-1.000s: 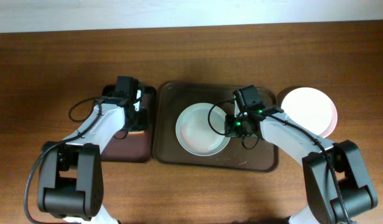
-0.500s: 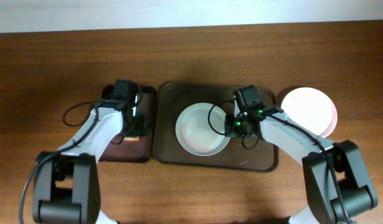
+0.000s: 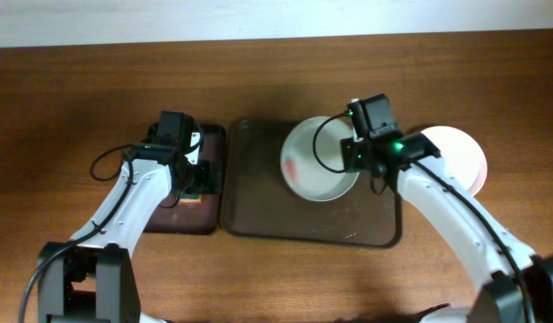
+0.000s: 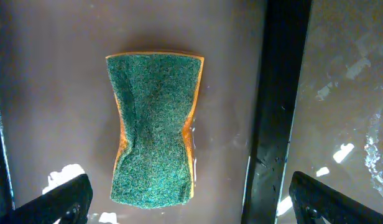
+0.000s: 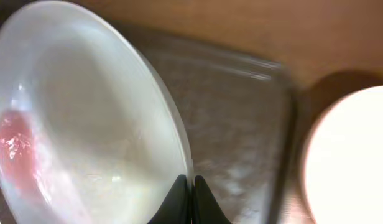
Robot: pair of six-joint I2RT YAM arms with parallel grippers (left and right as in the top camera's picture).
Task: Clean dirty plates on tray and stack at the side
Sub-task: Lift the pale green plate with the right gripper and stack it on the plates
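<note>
R fingers (image 5: pixel 178 204) pinching smeared plate (image 5: pixel 98 112) rim over tray (image 3: pixel 258 202), L fingers (image 4: pixel 61 202) spread wide above green sponge (image 4: pixel 155 130)

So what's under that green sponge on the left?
The green sponge with an orange edge lies flat on the small dark brown tray. Wet glints show beside it; the patch beneath is covered.

Robot lab: wooden table (image 3: pixel 70 99), two arms (image 3: pixel 133 193)
</note>
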